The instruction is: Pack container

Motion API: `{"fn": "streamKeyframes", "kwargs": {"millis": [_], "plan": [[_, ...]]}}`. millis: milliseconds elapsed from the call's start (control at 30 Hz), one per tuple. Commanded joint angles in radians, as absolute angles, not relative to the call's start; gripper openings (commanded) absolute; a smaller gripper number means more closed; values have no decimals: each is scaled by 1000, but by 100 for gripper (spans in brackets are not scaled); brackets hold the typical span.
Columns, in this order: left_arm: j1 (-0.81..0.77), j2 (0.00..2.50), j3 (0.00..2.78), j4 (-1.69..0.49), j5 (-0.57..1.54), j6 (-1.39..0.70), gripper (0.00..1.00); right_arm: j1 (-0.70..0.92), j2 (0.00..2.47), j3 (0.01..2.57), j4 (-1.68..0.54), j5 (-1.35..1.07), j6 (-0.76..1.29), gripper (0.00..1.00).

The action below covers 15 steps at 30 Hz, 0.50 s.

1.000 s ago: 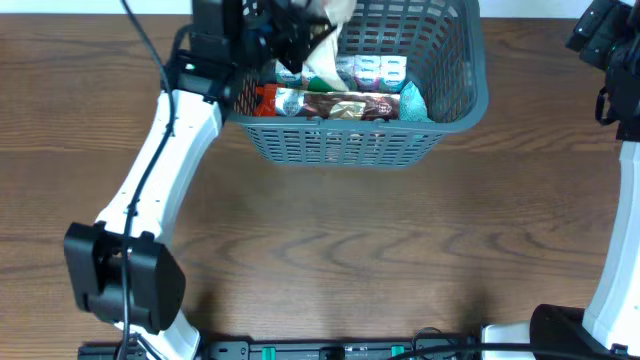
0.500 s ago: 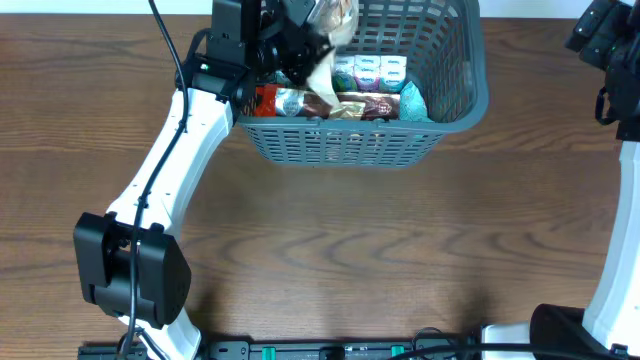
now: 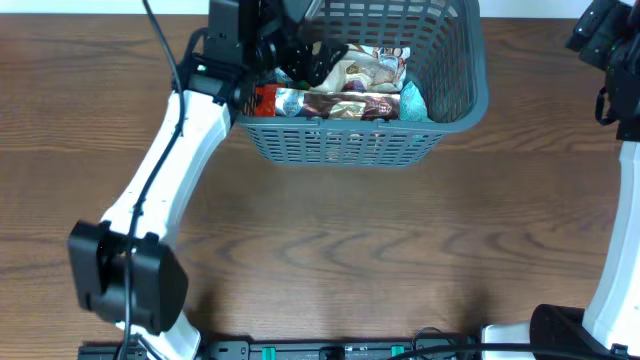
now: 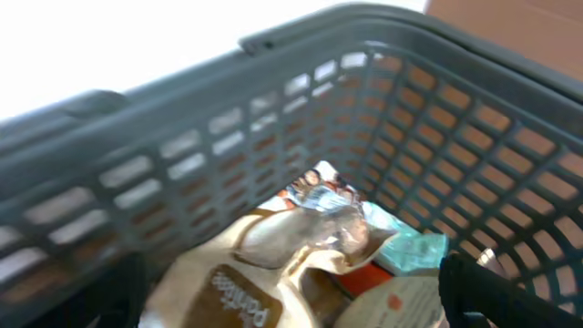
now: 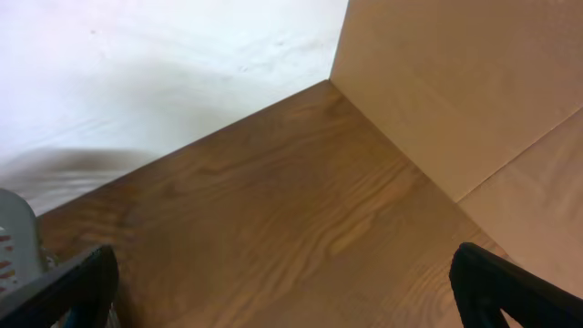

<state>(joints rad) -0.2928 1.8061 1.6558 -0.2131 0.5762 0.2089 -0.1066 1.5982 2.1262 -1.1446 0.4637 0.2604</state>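
The container (image 3: 360,140) is a dark grey slotted basket at the table's far middle. Inside lie a cream snack packet (image 3: 365,68), a brown foil bar (image 3: 340,105), a red packet (image 3: 265,100) and a teal packet (image 3: 412,100). My left gripper (image 3: 305,55) hangs over the basket's left end, open and empty. In the left wrist view the cream packet (image 4: 264,273) lies loose just below the left gripper (image 4: 291,305), with the teal packet (image 4: 410,251) beside it and the basket wall (image 4: 273,155) behind. My right gripper (image 5: 291,301) is open over bare wood, far right.
The right arm (image 3: 610,60) stands at the table's far right corner, away from the basket. The right wrist view shows a cardboard panel (image 5: 474,91) beside the table and a white wall behind. The left arm's base (image 3: 125,280) sits at front left.
The left gripper opened and let go of the cream packet, which dropped onto the other packets in the basket. The right arm has not moved.
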Motion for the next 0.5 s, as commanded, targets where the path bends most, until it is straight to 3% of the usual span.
{"fn": "streamKeyframes", "kwargs": {"millis": [0, 333, 467], "plan": [[-291, 1670, 1689, -205, 369, 204, 99, -111, 1601, 2128, -1148, 467, 276, 99], [-270, 1439, 1689, -420, -648, 147, 98, -111, 1601, 2128, -1148, 467, 276, 99], [-214, 1398, 1689, -551, -715, 80, 99, -111, 1601, 2128, -1148, 467, 276, 99]]}}
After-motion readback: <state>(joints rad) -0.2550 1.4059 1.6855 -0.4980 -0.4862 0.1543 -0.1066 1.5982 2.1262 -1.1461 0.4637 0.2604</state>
